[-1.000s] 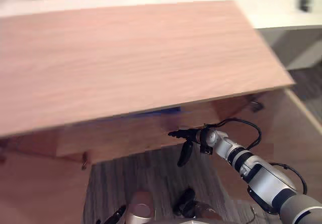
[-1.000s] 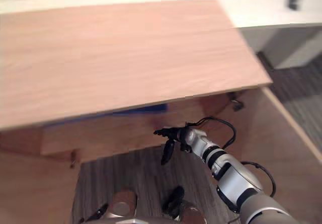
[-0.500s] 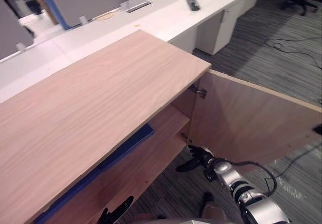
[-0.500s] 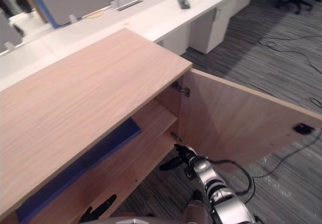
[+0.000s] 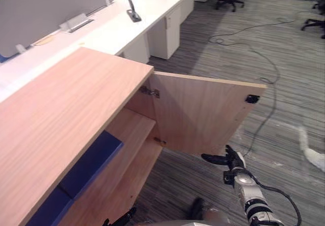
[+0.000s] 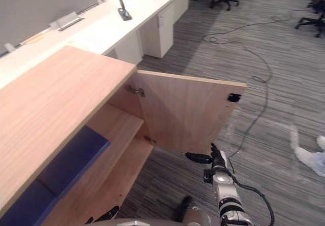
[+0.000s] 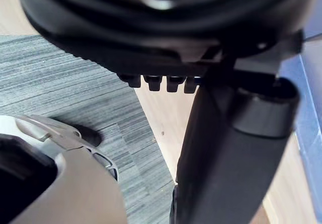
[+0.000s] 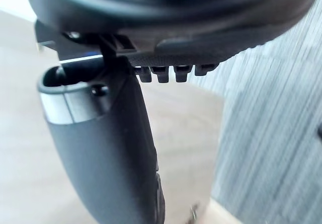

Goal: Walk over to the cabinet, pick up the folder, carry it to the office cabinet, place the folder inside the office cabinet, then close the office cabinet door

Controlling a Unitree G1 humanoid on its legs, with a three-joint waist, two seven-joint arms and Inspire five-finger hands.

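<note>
Folder point(image 5: 89, 162): blue, lying flat on upper shelf point(image 5: 133, 129) inside cabinet point(image 5: 61, 109), just under the top. Cabinet is light wood. Door point(image 5: 203, 111) wide open, hinged at cabinet's right end.

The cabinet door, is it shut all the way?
No, the cabinet door stands swung wide open, so you can see the blue folder lying on the shelf inside.

Right hand point(image 5: 229, 161): positioned just below the lower edge of the open cabinet door point(image 5: 203, 111), near its free corner. Fingers straight, thumb spread toward the hinge side, nothing held. Right forearm point(image 5: 252, 201) slopes up to it from the door's near side. Left hand point(image 5: 122, 219): low, well apart from the door on its hinge side, fingers relaxed, empty.
</note>
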